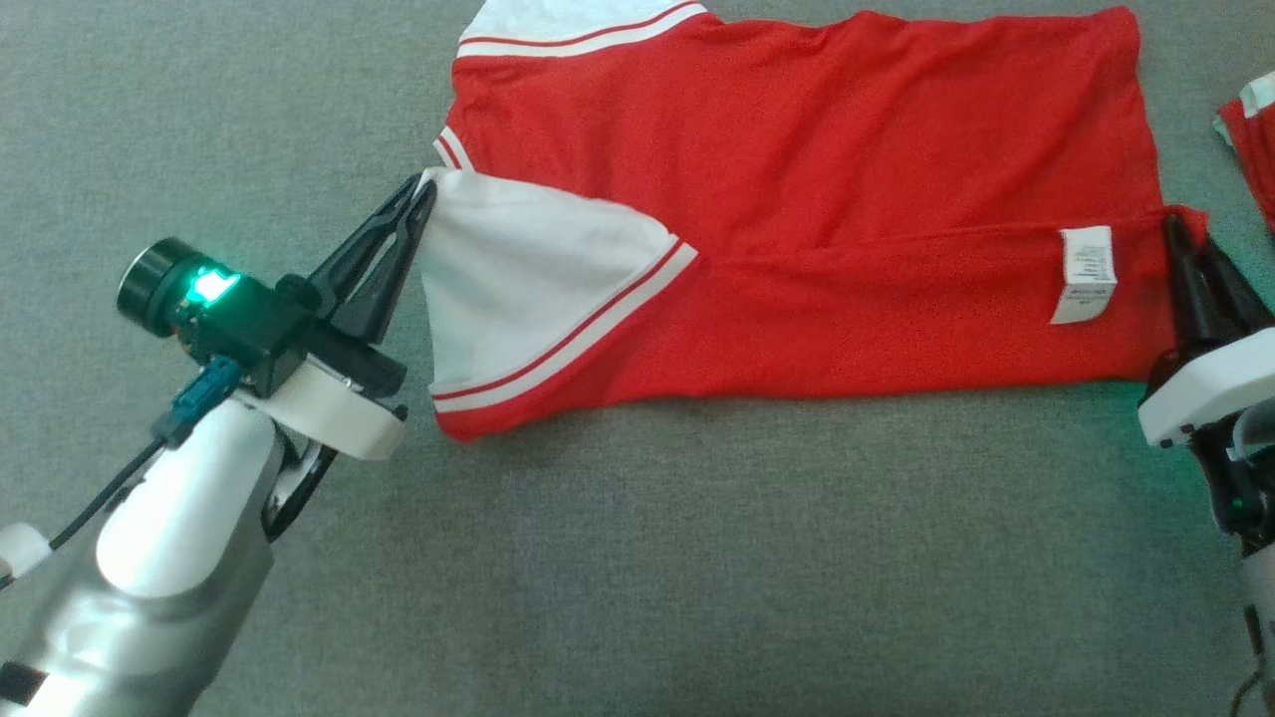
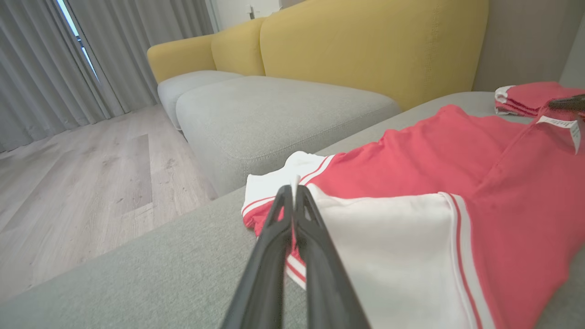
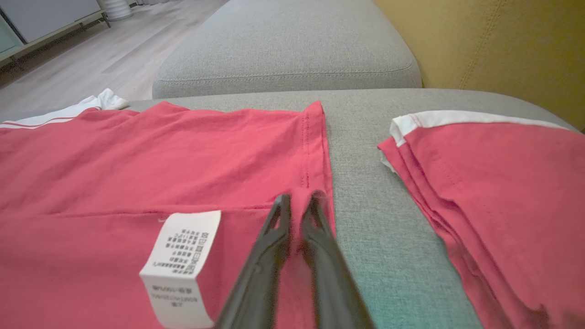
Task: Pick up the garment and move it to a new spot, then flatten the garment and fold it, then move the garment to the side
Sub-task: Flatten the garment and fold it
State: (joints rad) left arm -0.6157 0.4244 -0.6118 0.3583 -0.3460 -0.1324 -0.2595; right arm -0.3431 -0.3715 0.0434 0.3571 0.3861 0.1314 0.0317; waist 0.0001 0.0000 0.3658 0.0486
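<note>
Red garment (image 1: 797, 149), white sleeve (image 1: 528, 269), grey cushion (image 1: 697, 558)

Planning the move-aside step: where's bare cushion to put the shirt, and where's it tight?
Free: the grey cushion nearer the robot, between both arms, alongside the red shirt; also left of it, past the left gripper. Crowded: the right, a narrow strip between the shirt's hem, pinched by the right gripper, and the folded red garment.
</note>
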